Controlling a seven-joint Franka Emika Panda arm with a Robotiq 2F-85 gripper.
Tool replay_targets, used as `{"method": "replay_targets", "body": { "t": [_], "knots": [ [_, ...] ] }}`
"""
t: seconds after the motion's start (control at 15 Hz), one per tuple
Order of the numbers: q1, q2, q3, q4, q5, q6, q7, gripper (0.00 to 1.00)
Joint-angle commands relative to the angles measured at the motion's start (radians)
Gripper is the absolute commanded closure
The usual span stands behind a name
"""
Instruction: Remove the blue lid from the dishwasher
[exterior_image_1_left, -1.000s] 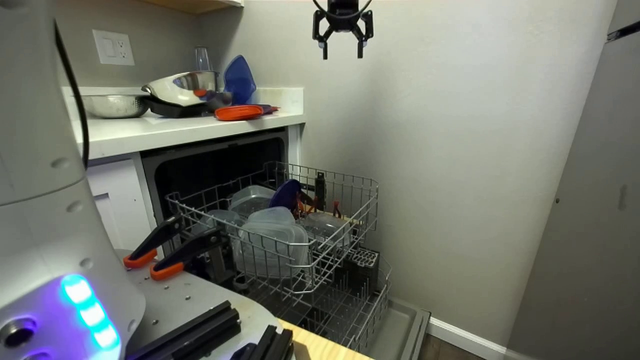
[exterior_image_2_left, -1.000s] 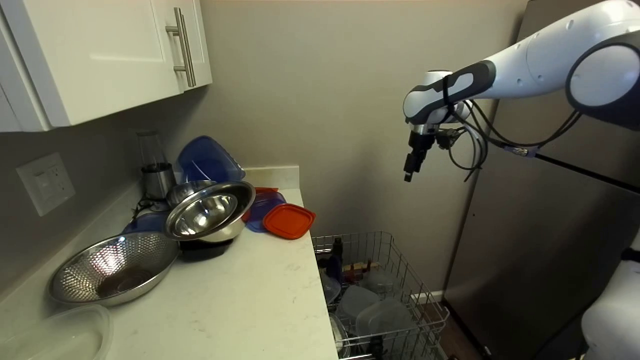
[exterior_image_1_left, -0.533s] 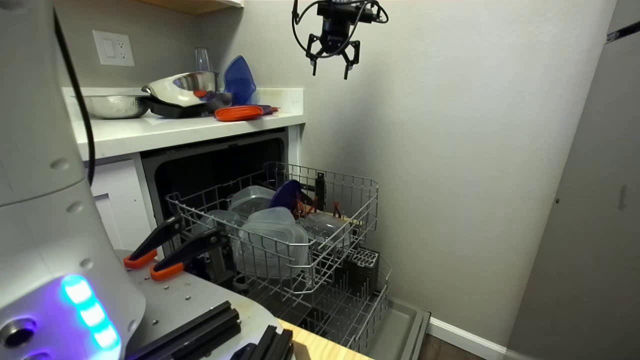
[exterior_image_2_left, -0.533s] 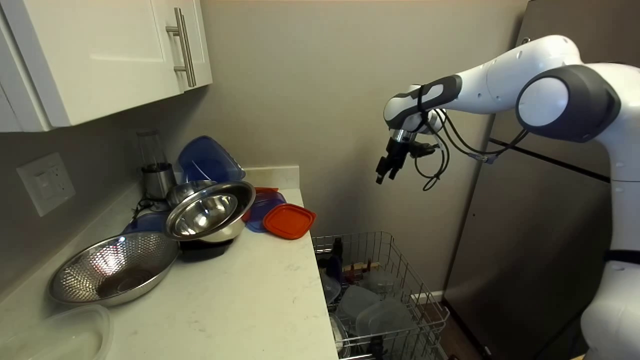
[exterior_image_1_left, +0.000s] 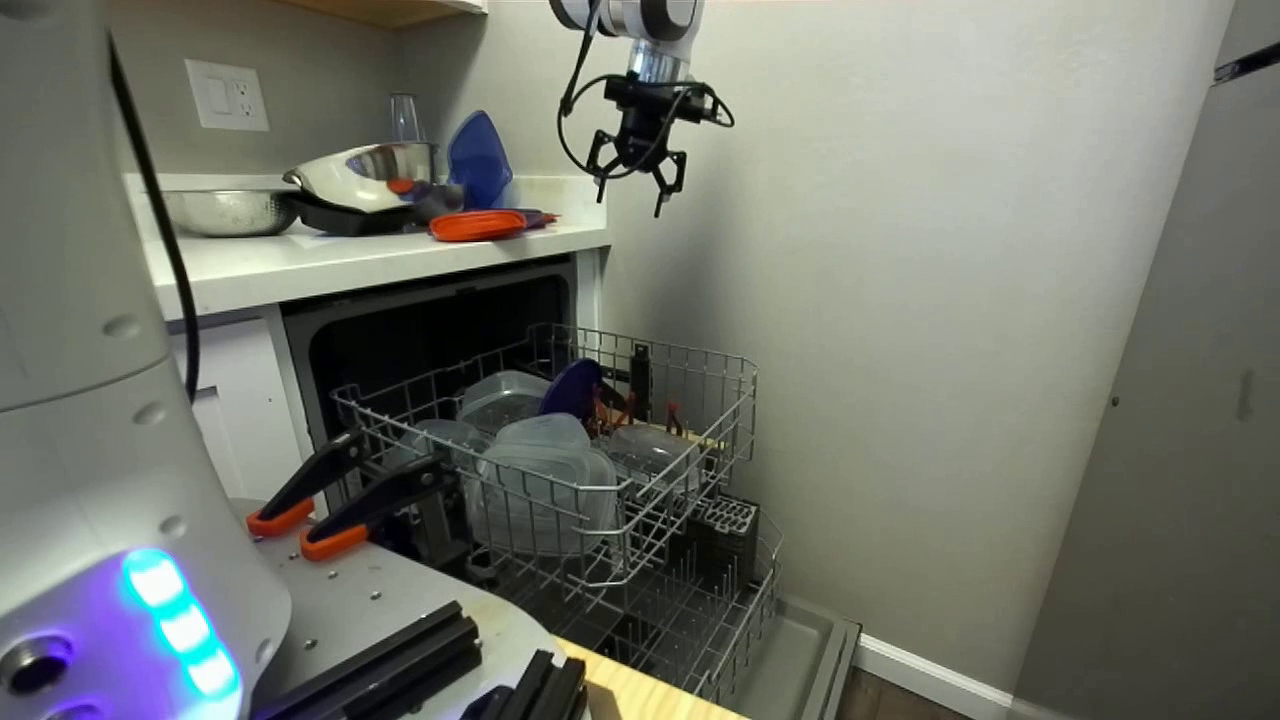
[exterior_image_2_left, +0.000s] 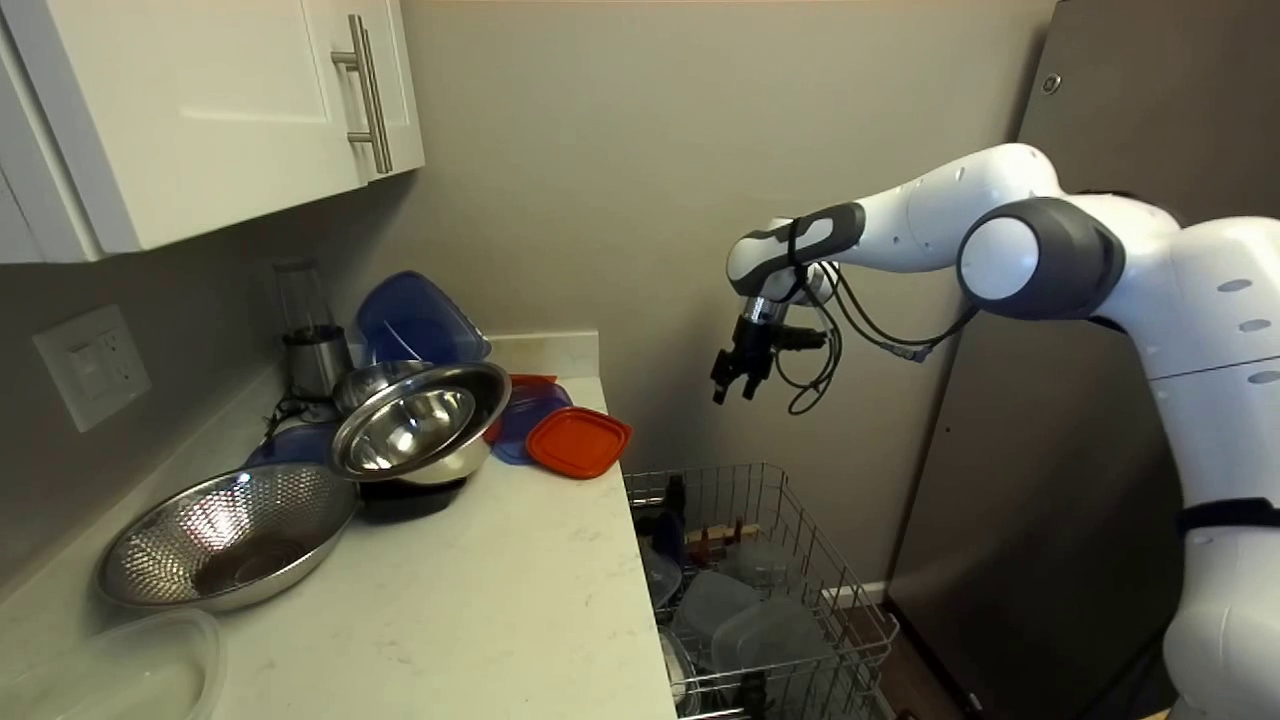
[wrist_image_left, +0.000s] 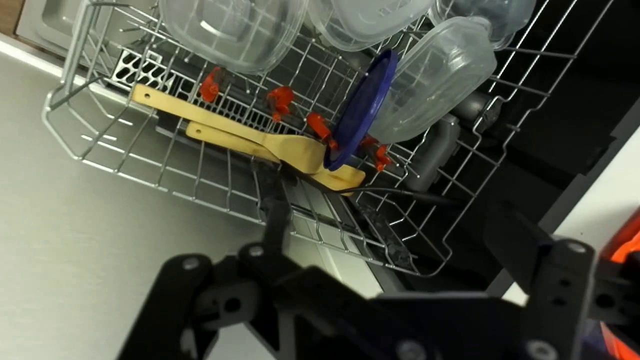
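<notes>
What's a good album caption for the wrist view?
Open gripper over a dishwasher rack; a blue lid stands tilted beside a clear container, near wooden utensils.

The blue lid (wrist_image_left: 361, 110) stands tilted in the dishwasher's wire rack (wrist_image_left: 116, 172); just beside it sits a clear container (wrist_image_left: 435, 82); near it, wooden utensils (wrist_image_left: 295, 151); the gripper (wrist_image_left: 392, 222), jaws spread, is apart from it.

Colander (exterior_image_2_left: 230, 535) on white counter (exterior_image_2_left: 500, 580), tilted steel bowl (exterior_image_2_left: 415, 428) beside; orange-red lid (exterior_image_2_left: 578, 443) near edge.
</notes>
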Motion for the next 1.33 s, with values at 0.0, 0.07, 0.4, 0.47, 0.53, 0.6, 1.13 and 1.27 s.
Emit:
{"method": "replay_targets", "body": {
  "t": [0.0, 0.07, 0.4, 0.47, 0.53, 0.6, 1.13, 1.27],
  "knots": [
    [0.014, 0.094, 0.013, 0.098, -0.029, -0.052, 0.085, 0.0],
    [0.018, 0.116, 0.015, 0.116, -0.035, -0.064, 0.09, 0.0],
    [-0.012, 0.166, 0.055, 0.182, -0.03, -0.181, 0.004, 0.0],
    [0.011, 0.162, 0.034, 0.143, -0.038, -0.105, 0.065, 0.0],
    [0.006, 0.167, 0.041, 0.159, -0.037, -0.134, 0.049, 0.0],
    [0.002, 0.168, 0.045, 0.169, -0.036, -0.147, 0.04, 0.0],
    [-0.001, 0.169, 0.049, 0.179, -0.034, -0.158, 0.034, 0.0],
    [0.003, 0.227, 0.058, 0.246, -0.027, -0.178, 0.032, 0.0]
  ]
}}
